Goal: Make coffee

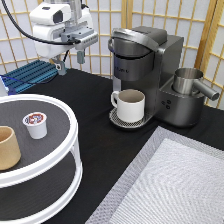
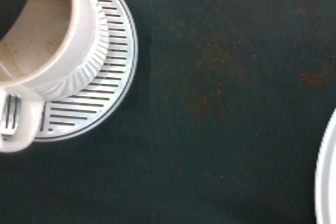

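Note:
The coffee pod (image 1: 35,123), a small white cup with a red and dark foil lid, stands upright on the upper tier of a white round two-tier tray (image 1: 65,150) at the exterior view's left. My gripper (image 1: 71,60) hangs low at the exterior view's top left, open and empty, a little above the black tabletop and left of the coffee machine (image 1: 150,55). A white handled mug (image 1: 131,104) stands on the machine's round drip tray (image 1: 116,120). The wrist view shows the mug (image 2: 45,45), the slotted drip tray (image 2: 97,100) and a white tray rim (image 2: 327,165).
A tan handleless cup (image 1: 7,147) stands on the tray's upper tier near the pod. A metal pitcher (image 1: 189,80) sits at the machine's right side. A grey mat (image 1: 170,185) covers the exterior view's bottom right. A blue rack (image 1: 30,74) lies at the back left.

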